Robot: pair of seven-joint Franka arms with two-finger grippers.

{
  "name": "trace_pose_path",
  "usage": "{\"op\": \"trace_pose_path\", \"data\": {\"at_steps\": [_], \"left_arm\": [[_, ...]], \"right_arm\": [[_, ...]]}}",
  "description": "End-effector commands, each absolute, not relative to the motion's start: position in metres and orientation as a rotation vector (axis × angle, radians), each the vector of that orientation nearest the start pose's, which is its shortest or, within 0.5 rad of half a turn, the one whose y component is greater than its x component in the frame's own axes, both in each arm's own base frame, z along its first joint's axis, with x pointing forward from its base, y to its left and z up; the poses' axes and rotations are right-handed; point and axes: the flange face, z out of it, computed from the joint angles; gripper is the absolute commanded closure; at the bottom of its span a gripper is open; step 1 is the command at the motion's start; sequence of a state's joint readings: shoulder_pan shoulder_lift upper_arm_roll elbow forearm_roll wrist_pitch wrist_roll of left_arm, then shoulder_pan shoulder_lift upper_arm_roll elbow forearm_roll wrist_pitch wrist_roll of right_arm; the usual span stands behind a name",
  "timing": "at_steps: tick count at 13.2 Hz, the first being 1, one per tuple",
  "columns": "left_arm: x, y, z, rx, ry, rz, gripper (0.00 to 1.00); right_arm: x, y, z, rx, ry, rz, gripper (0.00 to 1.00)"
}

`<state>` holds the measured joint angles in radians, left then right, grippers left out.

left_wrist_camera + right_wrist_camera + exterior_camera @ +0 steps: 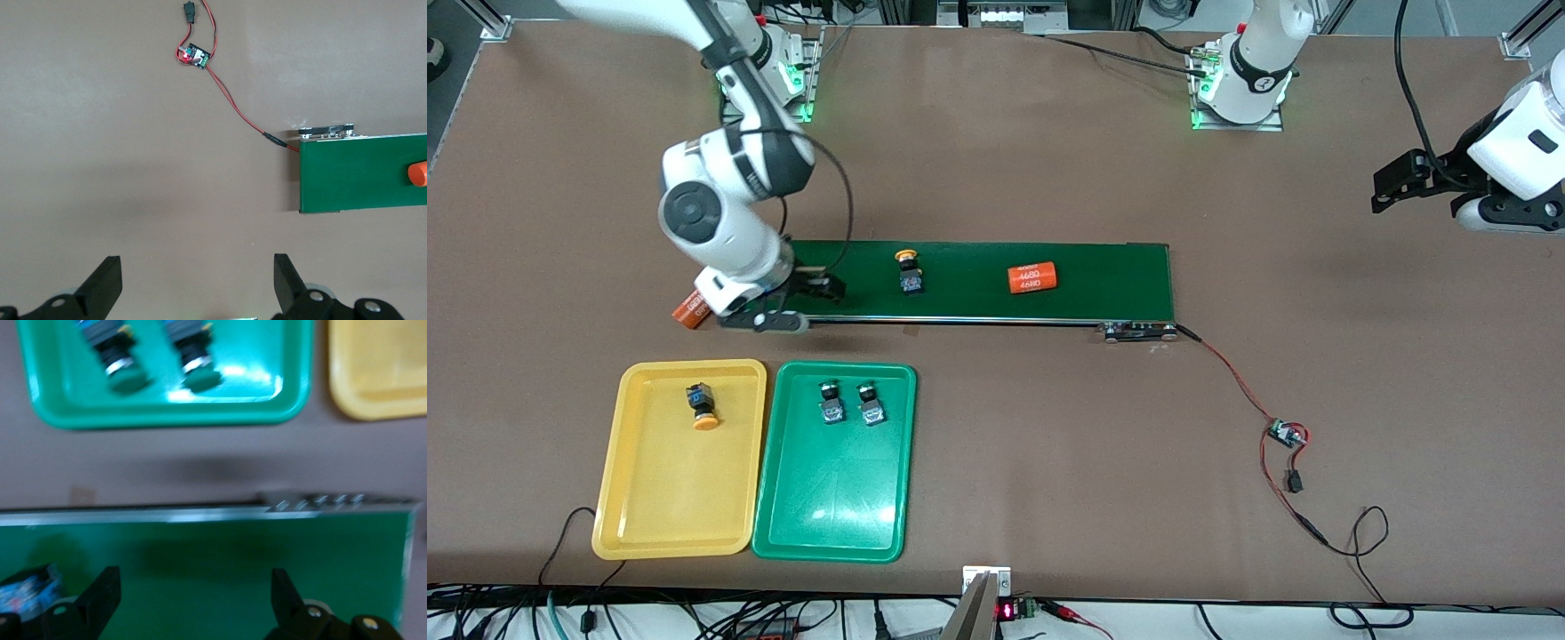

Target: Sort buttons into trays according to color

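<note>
A yellow-capped button stands on the conveyor belt; its blue body shows at the edge of the right wrist view. My right gripper hangs open and empty over the belt's end beside it. The yellow tray holds a second yellow-capped button. Two green-capped buttons lie in the green tray. My left gripper waits open over bare table at the left arm's end.
An orange cylinder lies on the belt toward the left arm's end. Another orange cylinder rests on the table at the belt's end under the right arm. A red wire runs to a small circuit board.
</note>
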<state>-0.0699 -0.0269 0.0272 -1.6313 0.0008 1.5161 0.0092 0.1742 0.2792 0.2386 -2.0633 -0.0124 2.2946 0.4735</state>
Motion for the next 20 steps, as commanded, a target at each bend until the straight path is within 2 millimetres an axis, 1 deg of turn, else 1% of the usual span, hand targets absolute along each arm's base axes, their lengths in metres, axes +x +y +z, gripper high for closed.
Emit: {"op": "trace_pose_path", "data": {"at_steps": [1, 3, 5, 6, 8, 9, 11, 12, 14, 15, 16, 17, 18, 19, 20], "left_arm": [[0.531, -0.027, 0.61, -3.123, 0.107, 0.189, 0.0], [0.528, -0.028, 0.61, -3.12, 0.109, 0.225, 0.0], [0.528, -0.032, 0.612, -3.12, 0.121, 0.223, 0.0], [0.528, -0.03, 0.613, -3.12, 0.121, 0.22, 0.0], [0.526, -0.03, 0.607, -3.12, 0.136, 0.249, 0.0], [0.527, -0.03, 0.605, -3.121, 0.136, 0.257, 0.0], [0.539, -0.033, 0.602, -3.123, 0.143, 0.233, 0.0], [0.541, -0.033, 0.601, -3.123, 0.143, 0.228, 0.0], [0.545, -0.024, 0.592, -3.137, 0.114, 0.248, 0.0], [0.543, -0.025, 0.588, -3.123, 0.089, 0.266, 0.0], [0.546, -0.027, 0.588, -3.115, 0.083, 0.256, 0.0], [0.554, -0.023, 0.58, -3.101, 0.081, 0.245, 0.0], [0.556, -0.022, 0.584, -3.096, 0.081, 0.211, 0.0], [0.558, -0.02, 0.591, -3.095, 0.075, 0.185, 0.0], [0.556, -0.007, 0.6, -3.063, 0.034, 0.154, 0.0]], "right_arm": [[0.512, 0.261, 0.306, -3.104, 0.149, 0.081, 0.0], [0.505, 0.277, 0.308, -3.094, 0.146, 0.056, 0.0], [0.498, 0.292, 0.306, -3.093, 0.118, 0.039, 0.0], [0.498, 0.294, 0.304, -3.095, 0.109, 0.037, 0.0], [0.491, 0.308, 0.295, -3.092, 0.068, 0.042, 0.0], [0.49, 0.31, 0.291, -3.093, 0.062, 0.048, 0.0], [0.487, 0.313, 0.282, -3.107, 0.035, 0.062, 0.0], [0.486, 0.315, 0.276, -3.114, 0.021, 0.071, 0.0], [0.486, 0.314, 0.267, -3.124, 0.003, 0.071, 0.0], [0.486, 0.313, 0.259, -3.133, -0.008, 0.08, 0.0], [0.487, 0.311, 0.254, -3.148, -0.033, 0.073, 0.0], [0.49, 0.309, 0.247, -3.155, -0.055, 0.056, 0.04], [0.49, 0.31, 0.24, -3.151, -0.059, 0.058, 0.13], [0.49, 0.309, 0.237, -3.152, -0.058, 0.06, 0.27], [0.491, 0.309, 0.238, -3.151, -0.058, 0.058, 0.5]]}}
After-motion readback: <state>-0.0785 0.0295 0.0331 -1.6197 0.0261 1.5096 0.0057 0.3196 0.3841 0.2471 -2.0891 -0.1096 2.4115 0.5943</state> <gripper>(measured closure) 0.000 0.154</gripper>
